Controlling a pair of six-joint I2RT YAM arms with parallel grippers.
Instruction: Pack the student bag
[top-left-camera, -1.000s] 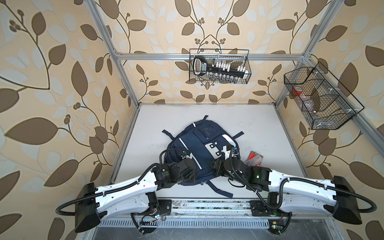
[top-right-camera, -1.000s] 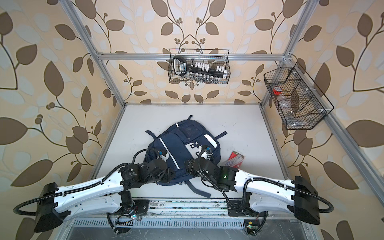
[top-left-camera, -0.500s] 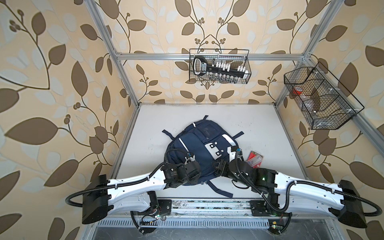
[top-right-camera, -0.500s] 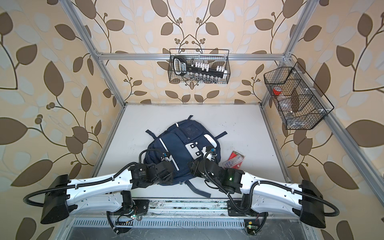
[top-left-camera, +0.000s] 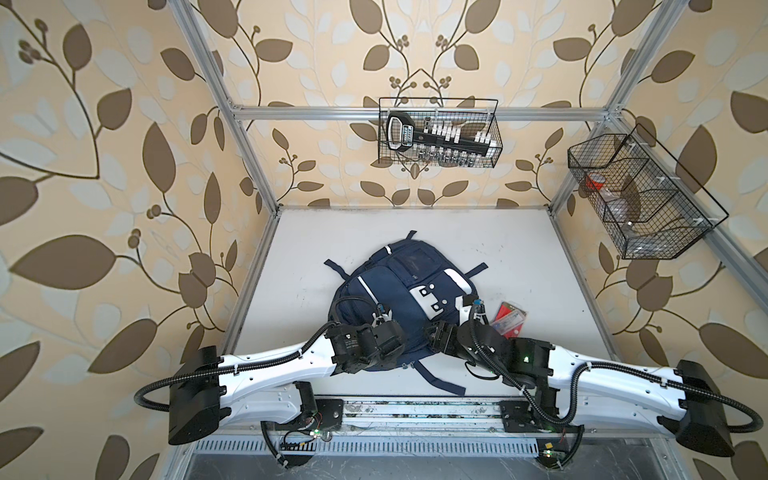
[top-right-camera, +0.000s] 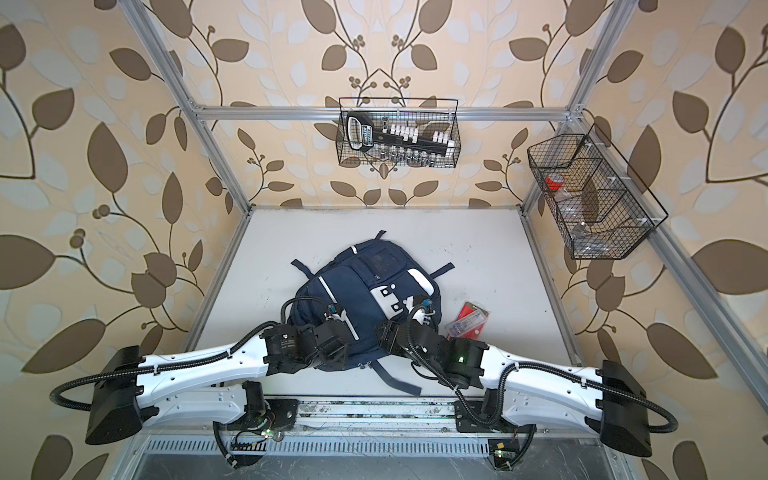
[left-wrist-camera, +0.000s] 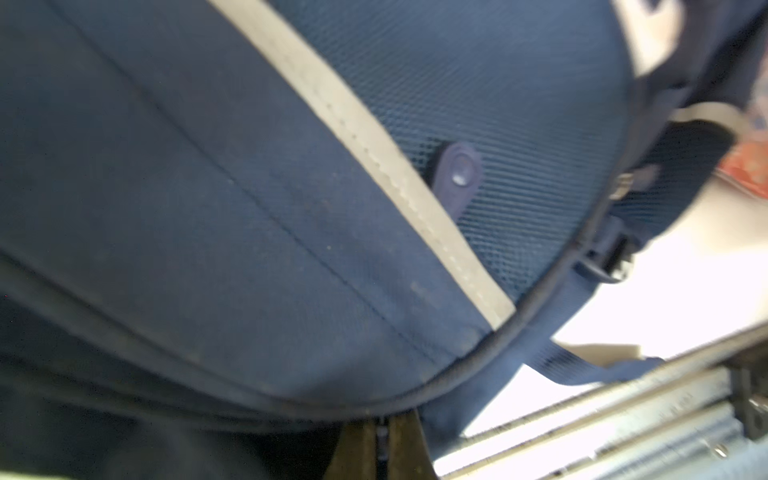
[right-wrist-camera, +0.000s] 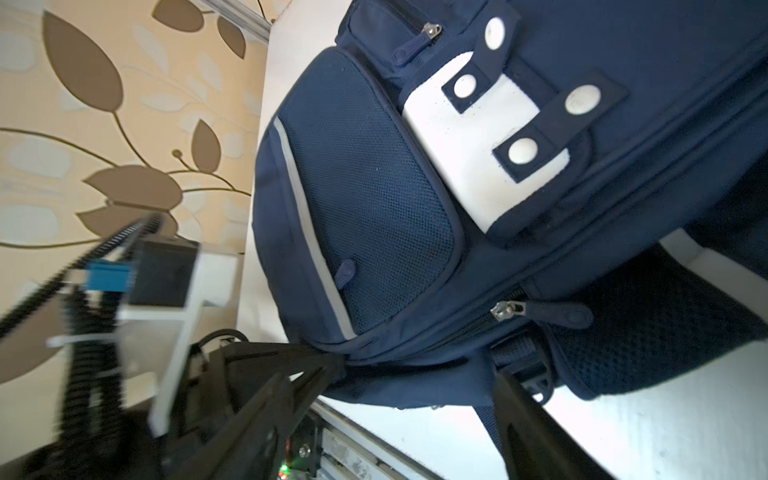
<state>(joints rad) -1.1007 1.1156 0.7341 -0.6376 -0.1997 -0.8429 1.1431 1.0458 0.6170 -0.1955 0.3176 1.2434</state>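
In both top views the student bag (top-left-camera: 399, 286) lies front-up in the middle of the surface (top-left-camera: 519, 249). A red packet (top-left-camera: 509, 321) sits just beside it, its print too small to read.

Left wrist view: the left tool (left-wrist-camera: 380, 424) is pinched tight on the bag's near hem, probably to anchor it.

Right wrist view: the right tool (right-wrist-camera: 395, 386) stands wide, gripping nothing, near the main zipper pull (right-wrist-camera: 557, 313).

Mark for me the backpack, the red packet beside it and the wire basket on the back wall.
backpack (top-left-camera: 390, 291): in a top view, on its navy front panel.
red packet (top-left-camera: 510, 319): in a top view, on its middle.
wire basket (top-left-camera: 465, 111): in a top view, on its upper mesh wall.
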